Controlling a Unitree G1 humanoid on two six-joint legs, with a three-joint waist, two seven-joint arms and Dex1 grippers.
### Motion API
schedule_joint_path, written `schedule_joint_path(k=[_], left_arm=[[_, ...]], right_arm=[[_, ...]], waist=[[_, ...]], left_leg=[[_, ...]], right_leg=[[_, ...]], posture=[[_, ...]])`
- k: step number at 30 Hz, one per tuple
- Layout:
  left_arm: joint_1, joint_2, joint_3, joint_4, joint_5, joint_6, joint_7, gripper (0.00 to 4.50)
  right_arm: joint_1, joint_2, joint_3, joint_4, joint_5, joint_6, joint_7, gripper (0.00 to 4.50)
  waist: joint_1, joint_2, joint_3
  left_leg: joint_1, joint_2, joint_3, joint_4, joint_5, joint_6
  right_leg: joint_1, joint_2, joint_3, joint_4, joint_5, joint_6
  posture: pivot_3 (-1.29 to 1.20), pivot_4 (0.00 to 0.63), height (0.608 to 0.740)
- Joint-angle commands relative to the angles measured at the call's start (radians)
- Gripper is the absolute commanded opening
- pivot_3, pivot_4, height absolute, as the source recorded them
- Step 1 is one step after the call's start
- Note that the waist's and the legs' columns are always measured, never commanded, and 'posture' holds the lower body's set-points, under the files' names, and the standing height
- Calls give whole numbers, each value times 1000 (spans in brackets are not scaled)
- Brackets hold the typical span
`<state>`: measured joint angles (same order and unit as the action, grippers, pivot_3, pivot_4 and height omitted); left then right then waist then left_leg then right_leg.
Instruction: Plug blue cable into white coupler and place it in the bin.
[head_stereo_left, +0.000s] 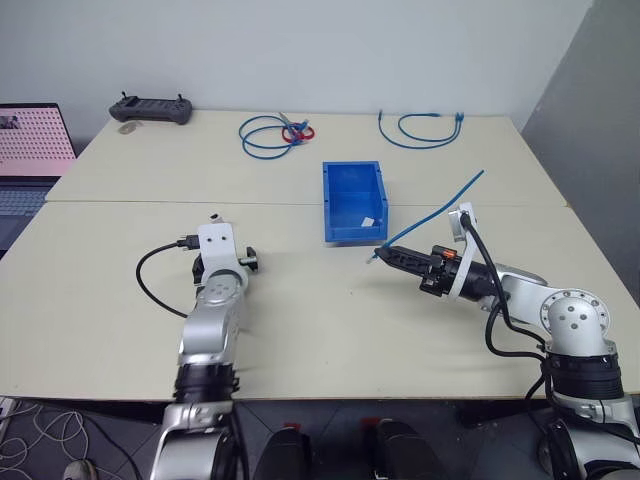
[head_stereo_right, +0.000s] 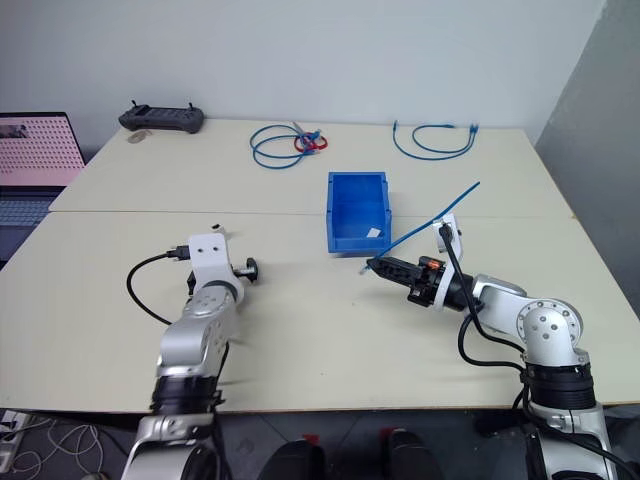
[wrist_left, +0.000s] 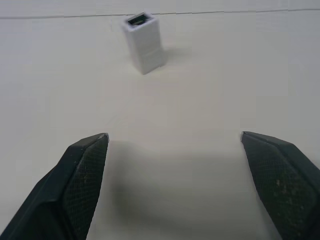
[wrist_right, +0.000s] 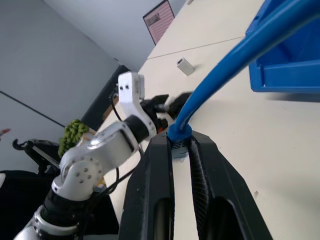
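The left hand (wrist_left: 172, 187), fingers spread wide, faces the white coupler (wrist_left: 144, 42) standing on the bench (head_stereo_left: 330, 320); the right hand (wrist_right: 181, 150) pinches the blue cable (head_stereo_left: 432, 213) beside the bin (head_stereo_left: 353, 200).

Bare bench (head_stereo_left: 300, 320) lies between the left gripper's (wrist_left: 175, 145) wide-apart jaws and the white coupler (wrist_left: 144, 41) standing ahead, nothing between them. The bin (head_stereo_left: 353, 201) stands mid-bench, top open. The blue cable (head_stereo_left: 440, 208), clamped in the right gripper (head_stereo_left: 385, 254), slants up beside the bin's near right corner. Coiled cables (head_stereo_left: 275, 135) and a controller (head_stereo_left: 152, 109) lie along the far edge.
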<state>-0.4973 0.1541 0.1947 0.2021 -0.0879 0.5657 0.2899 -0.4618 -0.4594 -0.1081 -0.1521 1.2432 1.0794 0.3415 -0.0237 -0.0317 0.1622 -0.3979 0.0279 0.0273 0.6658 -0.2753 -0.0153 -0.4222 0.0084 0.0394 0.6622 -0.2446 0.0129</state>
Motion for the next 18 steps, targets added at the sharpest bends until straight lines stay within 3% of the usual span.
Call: schedule_joint_path(k=[1, 10, 18], left_arm=[[-101, -9, 66, 236, -2, -154, 51, 4430], [-341, 60, 131, 724, -3, -417, 129, 4430], [-448, 121, 131, 940, -13, -536, 58, 2778]], right_arm=[[-13, -12, -23, -23, -12, 0, 20, 168], [5, -10, -30, -43, -27, -1, 13, 168], [31, 4, -50, -72, -23, 2, -7, 168]], waist=[[1, 0, 0], [-3, 0, 0], [-8, 0, 0]], left_leg=[[0, 0, 0, 0, 0, 0], [0, 0, 0, 0, 0, 0], [0, 0, 1, -1, 0, 0]], right_leg=[[0, 0, 0, 0, 0, 0], [0, 1, 0, 1, 0, 0], [-1, 1, 0, 0, 0, 0]], posture=[[0, 150, 740], [0, 150, 740], [0, 150, 740]])
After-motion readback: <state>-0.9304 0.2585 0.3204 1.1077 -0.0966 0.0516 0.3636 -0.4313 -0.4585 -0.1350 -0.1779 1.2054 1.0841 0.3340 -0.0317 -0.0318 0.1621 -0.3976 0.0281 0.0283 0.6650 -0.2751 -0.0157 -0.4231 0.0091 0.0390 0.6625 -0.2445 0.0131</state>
